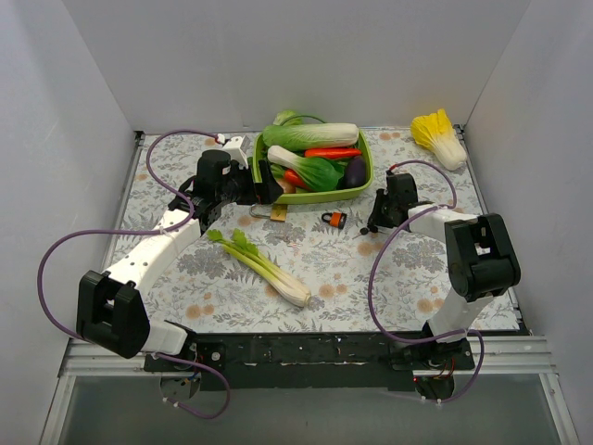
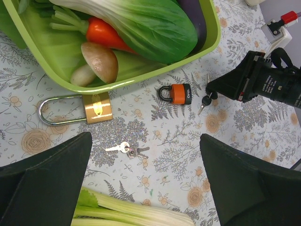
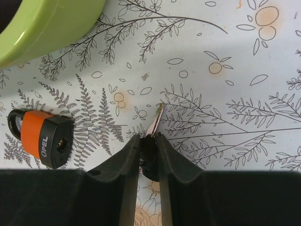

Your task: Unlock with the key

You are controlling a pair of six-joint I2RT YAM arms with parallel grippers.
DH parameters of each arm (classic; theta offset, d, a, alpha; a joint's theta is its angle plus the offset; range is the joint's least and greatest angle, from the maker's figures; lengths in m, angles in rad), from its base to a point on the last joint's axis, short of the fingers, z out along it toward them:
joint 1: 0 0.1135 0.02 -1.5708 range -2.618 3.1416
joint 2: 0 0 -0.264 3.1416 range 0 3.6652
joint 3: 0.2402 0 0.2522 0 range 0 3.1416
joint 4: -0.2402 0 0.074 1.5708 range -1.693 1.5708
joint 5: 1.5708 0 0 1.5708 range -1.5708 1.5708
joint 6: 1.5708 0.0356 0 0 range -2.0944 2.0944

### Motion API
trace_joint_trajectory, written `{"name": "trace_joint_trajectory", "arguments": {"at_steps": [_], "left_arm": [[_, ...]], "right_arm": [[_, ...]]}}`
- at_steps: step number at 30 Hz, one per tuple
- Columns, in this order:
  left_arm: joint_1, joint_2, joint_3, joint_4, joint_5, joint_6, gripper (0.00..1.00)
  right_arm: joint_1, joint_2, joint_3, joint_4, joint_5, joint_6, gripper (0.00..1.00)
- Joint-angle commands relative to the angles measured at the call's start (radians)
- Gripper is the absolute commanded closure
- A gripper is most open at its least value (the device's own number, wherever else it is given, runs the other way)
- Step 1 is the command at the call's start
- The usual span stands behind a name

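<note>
My right gripper [image 3: 149, 140] is closing on the black head of the key [image 3: 155, 120]; its silver blade points forward, on the flowered table. The small orange-red padlock [image 3: 44, 139] with a black shackle lies on its side to the left of the key, apart from it. In the left wrist view the key [image 2: 205, 100] lies at the right gripper's fingertips, right of the red padlock [image 2: 178, 93]. My left gripper [image 2: 146, 183] is open and empty above the table. The brass padlock [image 2: 96, 107] lies by the tray rim.
A green tray [image 1: 365, 178] full of vegetables stands behind the padlocks. A loose bunch of small silver keys [image 2: 128, 149] lies below the brass padlock. A celery stalk [image 1: 264, 267] lies at the front middle. A yellow cabbage [image 1: 440, 137] sits at the back right.
</note>
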Motion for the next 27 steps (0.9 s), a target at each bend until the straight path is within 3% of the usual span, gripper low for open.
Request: {"name": "trace_joint_trajectory", "arguments": {"at_steps": [1, 9, 11, 13, 17, 23, 27], "left_arm": [[-0.002, -0.036, -0.004, 0.012, 0.007, 0.009, 0.02], [0.000, -0.041, -0.004, 0.012, 0.009, 0.009, 0.02], [0.000, -0.044, -0.004, 0.012, 0.010, 0.007, 0.02], [0.000, -0.045, -0.002, 0.012, 0.009, 0.009, 0.02], [-0.002, -0.045, -0.006, 0.014, 0.015, 0.007, 0.02], [-0.002, -0.053, -0.018, 0.038, 0.044, -0.001, 0.02], [-0.002, -0.059, -0.038, 0.079, 0.154, -0.016, 0.02]], "right_arm": [[-0.002, 0.038, 0.006, -0.024, 0.025, 0.026, 0.73], [0.001, 0.013, -0.029, -0.021, -0.020, 0.069, 0.75], [0.000, 0.001, -0.041, 0.016, -0.020, 0.082, 0.90], [0.001, -0.007, -0.051, 0.031, -0.047, 0.089, 0.98], [0.001, -0.043, -0.063, 0.076, -0.081, 0.086, 0.99], [0.001, -0.164, -0.129, 0.231, -0.273, 0.018, 0.99], [0.003, -0.238, -0.150, 0.291, -0.510, -0.060, 0.99]]}}
